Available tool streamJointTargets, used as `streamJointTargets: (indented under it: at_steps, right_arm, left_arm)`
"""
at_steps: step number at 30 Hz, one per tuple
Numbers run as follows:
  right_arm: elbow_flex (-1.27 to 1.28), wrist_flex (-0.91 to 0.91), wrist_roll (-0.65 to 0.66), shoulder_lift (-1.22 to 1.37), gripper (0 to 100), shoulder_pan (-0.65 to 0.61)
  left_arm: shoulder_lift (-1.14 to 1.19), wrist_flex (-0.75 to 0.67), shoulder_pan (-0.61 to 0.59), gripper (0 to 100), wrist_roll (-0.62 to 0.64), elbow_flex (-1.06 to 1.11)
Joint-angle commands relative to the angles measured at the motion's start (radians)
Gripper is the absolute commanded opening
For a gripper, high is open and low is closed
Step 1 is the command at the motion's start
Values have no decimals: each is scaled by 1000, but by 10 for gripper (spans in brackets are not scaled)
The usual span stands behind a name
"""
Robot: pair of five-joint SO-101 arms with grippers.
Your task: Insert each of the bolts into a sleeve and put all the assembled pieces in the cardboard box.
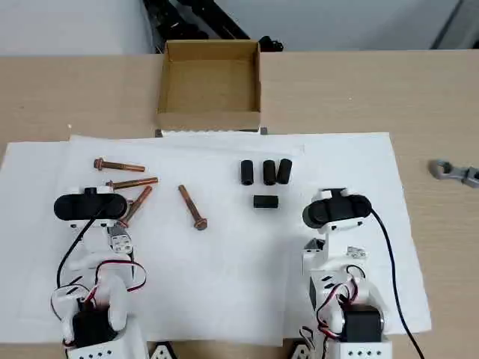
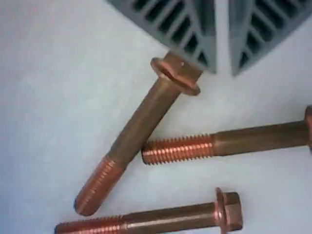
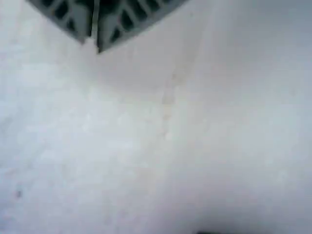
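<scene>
Four copper bolts lie on the white paper: one point(image 1: 120, 165), a second point(image 1: 133, 182), a third point(image 1: 137, 205) and one apart point(image 1: 193, 207). Four black sleeves rest right of them, three in a row point(image 1: 267, 172) and one lying below point(image 1: 266, 201). The open cardboard box point(image 1: 209, 112) stands at the table's far side. My left arm point(image 1: 90, 207) hovers by the bolt cluster. My left gripper point(image 2: 223, 73) is shut, holds nothing, and its tip is just beside the head of a bolt point(image 2: 141, 131). My right gripper point(image 3: 92, 45) is shut over bare paper, below the sleeves.
The white paper sheet point(image 1: 224, 284) covers most of the near table. A small metal tool point(image 1: 453, 172) lies on the bare wood at the far right. Two more bolts point(image 2: 229, 144) point(image 2: 165, 219) lie close to the left gripper.
</scene>
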Motion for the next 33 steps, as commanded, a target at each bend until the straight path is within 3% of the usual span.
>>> streamJointTargets:
  at_steps: [1, 14, 27, 33]
  right_arm:
    - [-60, 5, 11, -10, 4, 2]
    - [-87, 27, 74, -8, 3, 2]
    - [-180, 16, 69, 133, 3, 7]
    - [-379, -7, 68, 369, 3, 2]
  left_arm:
    - [-6, 20, 2, 5, -5, -44]
    - [17, 52, 3, 5, -5, -108]
    - [600, -110, 3, 5, -2, -401]
    - [666, -170, 3, 5, 0, -466]
